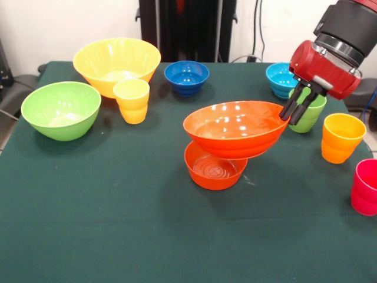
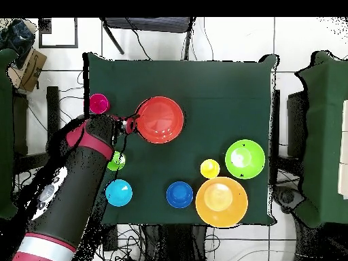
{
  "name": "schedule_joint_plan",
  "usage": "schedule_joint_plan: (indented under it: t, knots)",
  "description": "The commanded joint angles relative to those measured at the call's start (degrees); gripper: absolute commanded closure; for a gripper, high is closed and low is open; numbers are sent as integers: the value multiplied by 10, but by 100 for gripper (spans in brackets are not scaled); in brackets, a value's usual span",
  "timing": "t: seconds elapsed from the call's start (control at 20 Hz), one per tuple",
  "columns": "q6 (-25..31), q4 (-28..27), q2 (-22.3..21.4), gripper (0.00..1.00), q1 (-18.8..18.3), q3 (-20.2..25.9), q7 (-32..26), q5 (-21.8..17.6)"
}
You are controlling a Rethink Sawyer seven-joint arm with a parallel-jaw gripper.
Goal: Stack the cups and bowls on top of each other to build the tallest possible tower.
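Observation:
My gripper (image 1: 293, 109) is shut on the right rim of the large orange bowl (image 1: 235, 128). The bowl is upright and tilted, right side higher, directly over the small orange bowl (image 1: 213, 170) at mid-table. I cannot tell whether the two touch. In the overhead view the gripper (image 2: 130, 124) is at the left edge of the large orange bowl (image 2: 160, 119), which hides the small one. The green cup (image 1: 310, 115) stands just behind the gripper. The orange-yellow cup (image 1: 342, 137) and pink-red cup (image 1: 366, 187) stand to the right.
Large yellow bowl (image 1: 116, 63), yellow cup (image 1: 132, 100) and large green bowl (image 1: 60, 110) sit at the left. The dark blue bowl (image 1: 187, 77) and light blue bowl (image 1: 277, 79) sit at the back. The table (image 1: 118, 224) has open cloth at the front.

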Motion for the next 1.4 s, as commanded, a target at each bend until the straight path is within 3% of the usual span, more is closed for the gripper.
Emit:
schedule_joint_plan:
  t: [0.05, 0.5, 1.4]
  knots:
    - [102, 6, -1, 100, -16, 50, 31, 16]
    - [131, 8, -11, 100, -31, 83, -10, 9]
    - [147, -21, -4, 100, -53, 103, -20, 6]
